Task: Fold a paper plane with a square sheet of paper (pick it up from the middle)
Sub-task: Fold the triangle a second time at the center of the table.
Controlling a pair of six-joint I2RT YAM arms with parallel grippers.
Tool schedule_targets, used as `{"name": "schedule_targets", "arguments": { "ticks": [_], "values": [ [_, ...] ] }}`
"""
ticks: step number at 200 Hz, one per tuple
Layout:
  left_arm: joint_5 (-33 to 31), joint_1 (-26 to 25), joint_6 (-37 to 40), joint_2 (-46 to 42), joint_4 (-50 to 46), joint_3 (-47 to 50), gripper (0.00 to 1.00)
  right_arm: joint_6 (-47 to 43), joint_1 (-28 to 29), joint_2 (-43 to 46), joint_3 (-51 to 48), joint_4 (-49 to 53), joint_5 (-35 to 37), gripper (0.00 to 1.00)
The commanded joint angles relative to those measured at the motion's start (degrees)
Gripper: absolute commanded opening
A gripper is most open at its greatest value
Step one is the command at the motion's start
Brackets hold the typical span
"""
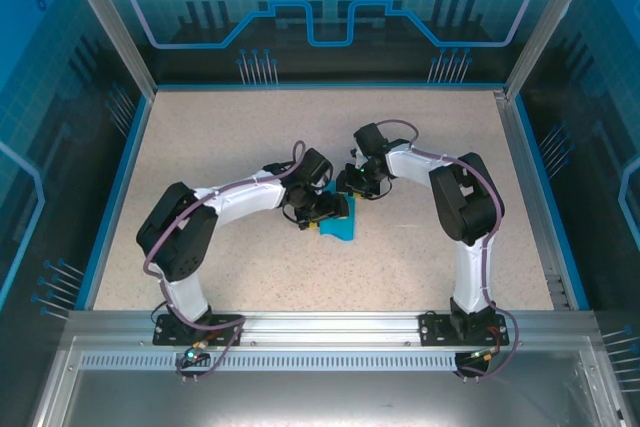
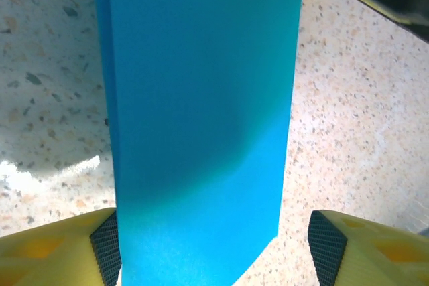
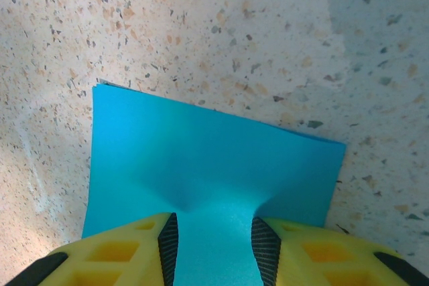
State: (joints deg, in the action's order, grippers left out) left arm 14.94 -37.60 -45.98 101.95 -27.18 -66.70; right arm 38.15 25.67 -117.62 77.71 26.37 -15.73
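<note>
Blue folded paper sheet (image 1: 338, 231) lies near centre of speckled, stone-look surface (image 1: 240, 137). Top view: left gripper (image 1: 322, 211) over sheet's left part, right gripper (image 1: 358, 190) at its far edge. Left wrist view: sheet reads as a long, smooth, matte strip w/ straight edges; left fingers (image 2: 106, 246) released, spread either side, one pad touching an edge, the other apart. Right wrist view: right fingers (image 3: 167, 246) part open over sheet, clear gap btwn ribbed pads; doubled layers at corner. Step judged: creasing. Hold sheet steady, align edges, press flat w/o tearing.
</note>
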Motion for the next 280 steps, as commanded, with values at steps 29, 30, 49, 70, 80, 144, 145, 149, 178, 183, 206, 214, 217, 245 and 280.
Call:
{"name": "schedule_targets", "arguments": {
  "ticks": [29,30,49,70,80,144,145,149,178,183,206,214,217,245,280],
  "values": [
    [2.5,0.3,0.4,-4.0,-1.6,2.3,0.75,-0.4,-0.7,-5.1,-1.4,3.0,3.9,0.4],
    [2.5,0.3,0.4,-4.0,-1.6,2.3,0.75,-0.4,-0.7,-5.1,-1.4,3.0,3.9,0.4],
    [2.7,0.3,0.2,-3.7,-1.4,2.6,0.75,-0.4,-0.6,-5.1,-1.5,3.0,4.0,0.4],
    [2.5,0.3,0.1,-3.7,-1.5,2.7,0.75,-0.5,-0.6,-5.1,-1.4,3.1,4.2,0.4],
    [2.0,0.3,0.3,-3.8,-1.8,2.8,0.75,-0.5,-0.6,-5.1,-1.4,3.1,4.3,0.4],
    [1.1,0.3,1.2,-2.6,-2.7,2.4,0.77,-0.7,-0.4,-5.1,-1.3,3.1,4.2,0.4],
    [1.1,0.3,1.3,-2.5,-2.6,2.4,0.76,-0.7,-0.4,-5.2,-1.3,3.1,4.2,0.4],
    [1.3,0.3,1.5,-2.4,-2.7,2.4,0.77,-0.7,-0.4,-5.2,-1.2,3.2,4.3,0.4],
    [1.2,0.3,2.1,-1.7,-3.2,1.9,0.77,-0.7,-0.4,-5.2,-1.2,3.2,4.2,0.4],
    [1.3,0.3,2.0,-1.5,-3.2,1.8,0.77,-0.8,-0.4,-5.2,-1.2,3.2,4.2,0.4],
    [2.9,0.3,1.2,-0.8,-1.6,2.2,0.77,-0.8,-0.4,-5.2,-1.2,3.2,4.3,0.4],
    [3.7,0.3,0.6,-0.6,-0.6,2.6,0.77,-0.8,-0.4,-5.2,-1.2,3.2,4.3,0.4],
    [4.0,0.3,0.4,-0.5,-0.3,2.8,0.77,-0.8,-0.4,-5.2,-1.2,3.3,4.3,0.4],
    [5.9,0.3,-1.4,-0.1,1.6,3.6,0.77,-0.7,-0.3,-5.2,-1.1,3.4,4.4,0.4],
    [6.3,0.3,-3.5,-0.3,1.7,4.8,0.77,-0.8,-0.4,-5.2,-1.1,3.3,4.3,0.4]
  ]
}}
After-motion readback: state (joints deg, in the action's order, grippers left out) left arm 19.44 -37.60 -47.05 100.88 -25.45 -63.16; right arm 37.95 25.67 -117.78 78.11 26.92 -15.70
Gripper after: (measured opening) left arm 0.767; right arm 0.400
